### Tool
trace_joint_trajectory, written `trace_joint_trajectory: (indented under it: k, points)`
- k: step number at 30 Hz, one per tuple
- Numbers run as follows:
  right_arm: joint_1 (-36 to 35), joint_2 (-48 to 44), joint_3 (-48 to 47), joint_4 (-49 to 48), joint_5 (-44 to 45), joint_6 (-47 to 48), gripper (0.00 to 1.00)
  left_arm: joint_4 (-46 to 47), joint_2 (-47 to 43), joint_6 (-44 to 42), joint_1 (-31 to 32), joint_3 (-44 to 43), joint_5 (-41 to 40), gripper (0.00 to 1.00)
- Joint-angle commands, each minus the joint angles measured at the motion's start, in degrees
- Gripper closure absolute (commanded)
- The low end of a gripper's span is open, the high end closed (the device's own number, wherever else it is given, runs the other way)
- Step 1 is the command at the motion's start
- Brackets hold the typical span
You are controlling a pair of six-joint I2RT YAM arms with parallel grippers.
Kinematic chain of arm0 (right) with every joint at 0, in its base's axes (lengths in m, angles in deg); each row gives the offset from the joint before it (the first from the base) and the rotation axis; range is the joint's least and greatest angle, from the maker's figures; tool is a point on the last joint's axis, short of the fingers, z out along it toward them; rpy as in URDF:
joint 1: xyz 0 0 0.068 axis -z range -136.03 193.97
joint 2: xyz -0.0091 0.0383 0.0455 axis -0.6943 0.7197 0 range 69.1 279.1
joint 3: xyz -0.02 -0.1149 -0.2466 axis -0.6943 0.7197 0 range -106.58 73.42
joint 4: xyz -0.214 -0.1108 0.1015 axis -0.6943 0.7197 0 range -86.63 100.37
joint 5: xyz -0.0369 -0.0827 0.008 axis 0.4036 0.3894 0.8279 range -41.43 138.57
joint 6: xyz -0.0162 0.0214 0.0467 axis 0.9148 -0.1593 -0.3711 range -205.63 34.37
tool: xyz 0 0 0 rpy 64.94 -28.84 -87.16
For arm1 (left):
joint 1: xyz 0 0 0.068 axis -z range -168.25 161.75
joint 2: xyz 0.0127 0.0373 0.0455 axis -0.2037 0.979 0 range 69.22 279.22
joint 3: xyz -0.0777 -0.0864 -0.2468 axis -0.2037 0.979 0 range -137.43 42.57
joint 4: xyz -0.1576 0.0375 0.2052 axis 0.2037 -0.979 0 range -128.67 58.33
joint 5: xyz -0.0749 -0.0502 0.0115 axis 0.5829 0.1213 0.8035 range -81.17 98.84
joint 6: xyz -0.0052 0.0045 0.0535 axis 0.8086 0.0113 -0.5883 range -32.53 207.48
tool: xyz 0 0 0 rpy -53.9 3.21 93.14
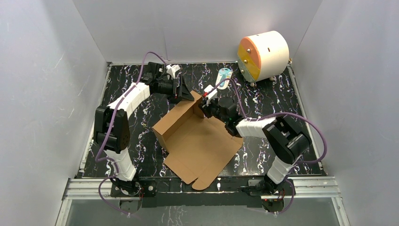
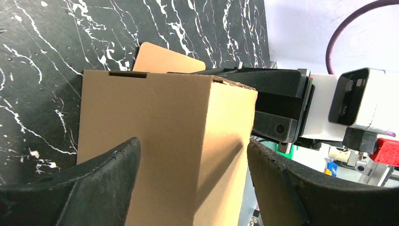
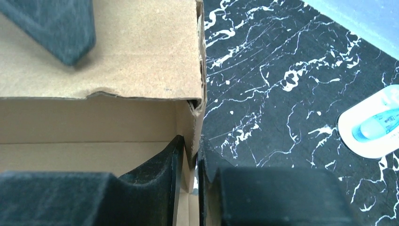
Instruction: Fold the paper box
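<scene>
Brown cardboard filled the middle of the black marbled table [image 1: 263, 94]: the paper box [image 1: 202, 146] lay half formed, its far walls raised and its broad near panel and tab flat towards the near edge. The left gripper [image 1: 182, 93] stood with its jaws spread wide astride the box's far left corner; we could not tell whether the pads touched it. The right gripper [image 3: 190, 150] was pinched tight on the thin right wall, just below the far right corner. That corner's edge looked ragged, so we judged a sideways pull there might tear it. If the left jaws closed on the corner, they could crush the crease. Unheld, the flat near panel might slide and the walls spring open.
</scene>
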Motion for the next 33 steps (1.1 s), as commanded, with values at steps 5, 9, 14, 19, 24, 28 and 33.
trace_joint_trajectory:
  k: [5, 9, 14, 19, 24, 28, 33]
  points:
    - [-0.4, 3.1, -1.2, -9.6, -0.1, 1.1, 0.75, 0.2, -0.6, 0.7, 0.4, 1.2, 2.0, 0.22]
    - [-0.4, 4.5, -2.1, -10.1, 0.4, 1.2, 0.75, 0.2, -0.6, 0.7, 0.4, 1.2, 2.3, 0.22]
    - [-0.3, 6.5, -2.4, -12.3, 0.4, 0.9, 0.71, 0.5, -0.5, 1.0, 0.4, 1.6, 2.9, 0.22]
    - [-0.4, 8.4, -3.6, -13.7, -0.1, 0.3, 0.7, 0.8, -0.7, 1.1, 0.4, 2.1, 3.4, 0.22]
    - [-0.4, 9.4, -4.9, -13.6, 2.5, -0.9, 0.78, 1.0, -1.0, 1.2, 0.4, 2.5, 3.5, 0.22]
    - [-0.5, 9.9, -5.7, -12.7, 6.6, -1.2, 0.81, 1.3, -1.5, 1.4, 0.4, 2.9, 3.8, 0.22]
    - [-1.0, 10.3, -6.3, -11.5, 10.9, -0.9, 0.83, 1.9, -2.1, 1.8, 0.7, 3.6, 4.6, 0.22]
